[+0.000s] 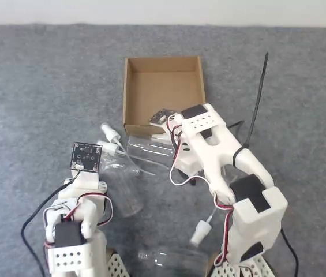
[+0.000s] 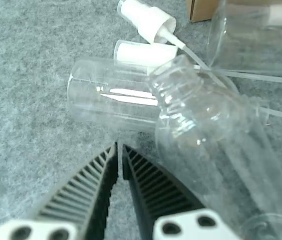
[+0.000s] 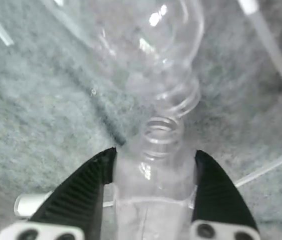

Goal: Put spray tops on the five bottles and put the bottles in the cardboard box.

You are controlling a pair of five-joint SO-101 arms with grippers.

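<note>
My left gripper is shut with nothing in it, just short of an uncapped clear bottle that lies with its threaded neck toward a second clear bottle. Two white spray tops lie beyond them. My right gripper is closing on a clear bottle whose threaded neck points away from the fingers; another clear bottle lies just past it. In the high view the right arm stands in front of the cardboard box, beside a lying bottle.
Grey carpet covers the table. A loose spray top and a lying bottle rest near the arms' bases. A black cable tie sticks up to the right of the box. The left arm is at the front left.
</note>
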